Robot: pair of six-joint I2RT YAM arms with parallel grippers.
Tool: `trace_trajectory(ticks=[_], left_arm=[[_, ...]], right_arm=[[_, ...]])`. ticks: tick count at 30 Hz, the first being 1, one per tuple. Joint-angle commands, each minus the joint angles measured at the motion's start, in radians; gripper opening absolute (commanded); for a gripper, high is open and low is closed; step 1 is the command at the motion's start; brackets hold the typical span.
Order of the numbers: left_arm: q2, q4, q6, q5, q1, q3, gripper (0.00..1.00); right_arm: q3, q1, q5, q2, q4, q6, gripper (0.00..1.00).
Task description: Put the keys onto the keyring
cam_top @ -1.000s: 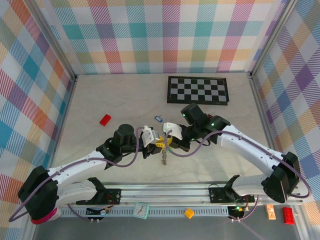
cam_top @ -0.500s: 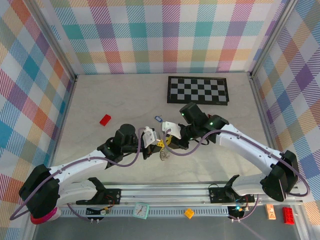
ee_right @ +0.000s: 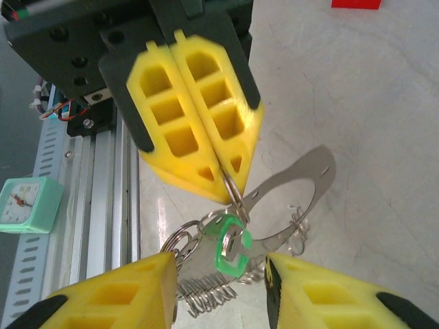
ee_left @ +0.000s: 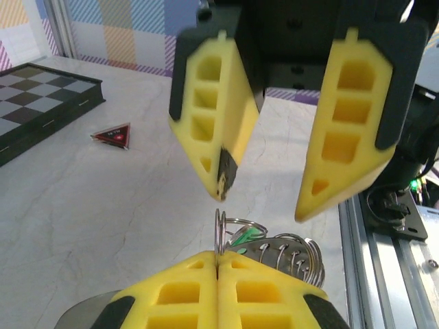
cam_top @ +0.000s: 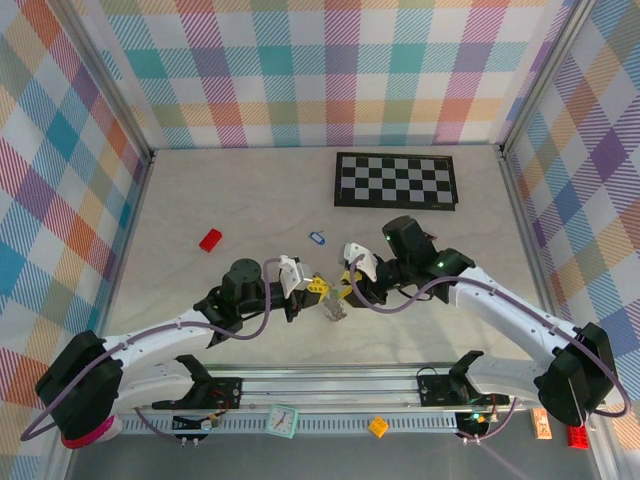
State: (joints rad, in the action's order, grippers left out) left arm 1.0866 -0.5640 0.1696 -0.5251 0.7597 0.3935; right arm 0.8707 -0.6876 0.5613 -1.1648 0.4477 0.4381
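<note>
Fingers [ee_left: 199,271] of the left gripper [ee_left: 217,264] are pressed fully together on one thin wire ring of the keyring [ee_left: 285,252], which is gripped at the very tips. Fingers [ee_left: 363,171] of the right gripper [ee_left: 264,205] are spread apart with nothing held, and straddle the same cluster from the opposite side. The keyring is located well above the surface [cam_top: 250,190], at 6 o'clock of its centre, well back from the rail [cam_top: 330,385]. The green key [ee_right: 231,247] is seen among the rings; whether it is threaded cannot be told. The blue key [cam_top: 317,238] lies flat at 12 o'clock of the grippers, well apart.

The keyring is judged light, with stiff wire but loose links, so swinging and twisting are to be expected. Smooth metal is likely to slip, so a hold across the wire, deeper between the fingers, is advised. The keys are judged small, thin and light, and an edge pinch is advised.

The surface is pale, smooth and hard. A red block [cam_top: 210,239] lies at 10 o'clock and a chequered board [cam_top: 396,180] at 1 o'clock. Plaid walls [cam_top: 300,70] enclose three sides.
</note>
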Motion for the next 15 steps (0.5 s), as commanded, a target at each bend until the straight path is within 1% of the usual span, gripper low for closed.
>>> trace_trajectory(ticks=[1,7,15], left_arm=[[0.008,-0.161,-0.060,0.004,0.004,-0.016,0.00],[0.016,-0.164,-0.067,-0.009,0.004,-0.016,0.00],[0.023,-0.172,-0.071,-0.016,0.004,-0.012,0.00]], right_arm=[[-0.028,-0.006,0.006,0.009,-0.046,-0.020,0.39],[-0.029,-0.011,-0.012,-0.013,-0.082,-0.016,0.39],[-0.018,-0.019,-0.006,-0.029,-0.108,-0.018,0.37]])
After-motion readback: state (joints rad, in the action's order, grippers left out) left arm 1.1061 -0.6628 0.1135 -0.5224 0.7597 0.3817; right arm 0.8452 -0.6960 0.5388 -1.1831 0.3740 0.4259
